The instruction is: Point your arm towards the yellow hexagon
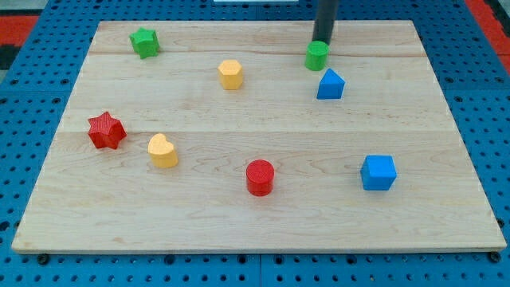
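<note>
The yellow hexagon (pixel 230 73) sits on the wooden board in the upper middle. My tip (pixel 321 41) comes down from the view's top and stands right behind the green cylinder (pixel 316 56), touching or nearly touching it. The tip is well to the right of the yellow hexagon, with bare board between them.
A blue triangular block (pixel 330 84) lies just below the green cylinder. A green star (pixel 145 42) is at the upper left, a red star (pixel 105 131) and a yellow heart (pixel 162 151) at the left, a red cylinder (pixel 260 177) at the lower middle, a blue cube (pixel 378 172) at the lower right.
</note>
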### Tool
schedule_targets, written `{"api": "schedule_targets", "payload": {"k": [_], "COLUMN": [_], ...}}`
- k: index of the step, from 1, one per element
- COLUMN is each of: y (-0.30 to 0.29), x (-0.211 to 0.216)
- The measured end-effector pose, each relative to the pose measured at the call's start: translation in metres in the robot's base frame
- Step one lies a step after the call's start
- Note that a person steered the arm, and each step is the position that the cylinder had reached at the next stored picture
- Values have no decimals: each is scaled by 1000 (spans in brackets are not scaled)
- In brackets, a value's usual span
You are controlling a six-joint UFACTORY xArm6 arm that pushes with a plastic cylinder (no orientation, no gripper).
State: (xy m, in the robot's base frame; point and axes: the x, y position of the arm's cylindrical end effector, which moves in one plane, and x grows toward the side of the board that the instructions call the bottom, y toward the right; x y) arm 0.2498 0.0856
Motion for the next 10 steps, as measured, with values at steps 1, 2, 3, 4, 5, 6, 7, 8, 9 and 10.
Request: {"api": "schedule_targets", "payload": {"k": [1, 2, 3, 4, 5, 6, 7, 8, 9, 10], "y": [-52, -79, -119, -174, -175, -176, -176, -163, -178, -182], "x": [-1, -1, 4, 25, 36, 36, 36, 72, 137, 165]}}
